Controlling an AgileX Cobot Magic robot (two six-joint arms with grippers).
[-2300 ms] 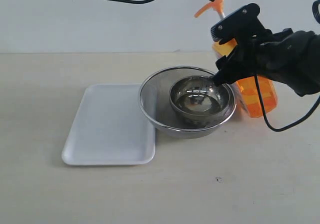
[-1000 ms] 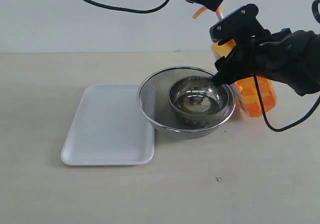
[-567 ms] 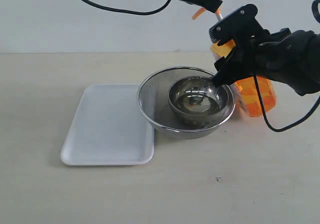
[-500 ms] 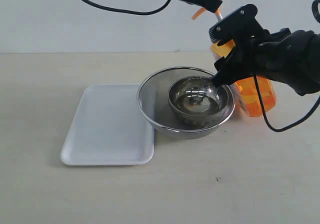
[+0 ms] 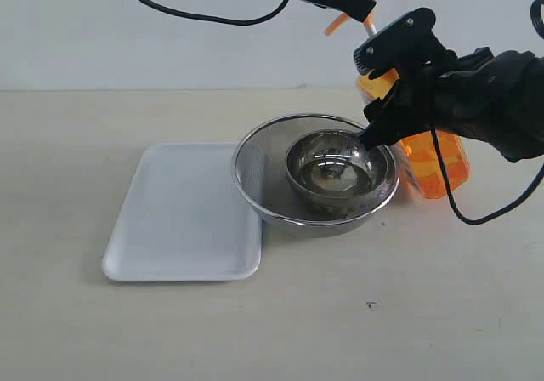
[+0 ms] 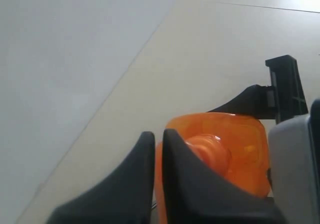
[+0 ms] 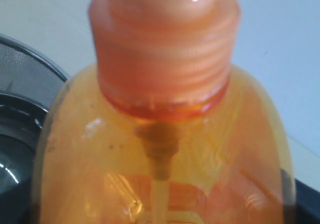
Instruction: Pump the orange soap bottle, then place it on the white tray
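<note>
Between the right gripper's point(image 5: 378, 92) half-spread jaws sits the orange soap bottle point(image 5: 442, 164), clamped near its shoulder. Just above, the left gripper point(image 5: 355, 5), fully closed and holding nothing, rests on the pump head point(image 6: 210, 151). Beside the bottle stands a mesh strainer point(image 5: 262, 177) holding a steel bowl point(image 5: 340, 175); beyond it, farther from both grippers, the white tray point(image 5: 183, 215) lies on the desk point(image 5: 382, 313).

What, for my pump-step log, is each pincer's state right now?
Left pincer: closed, holding nothing, tips at the pump head.
Right pincer: closed on the orange soap bottle.
</note>
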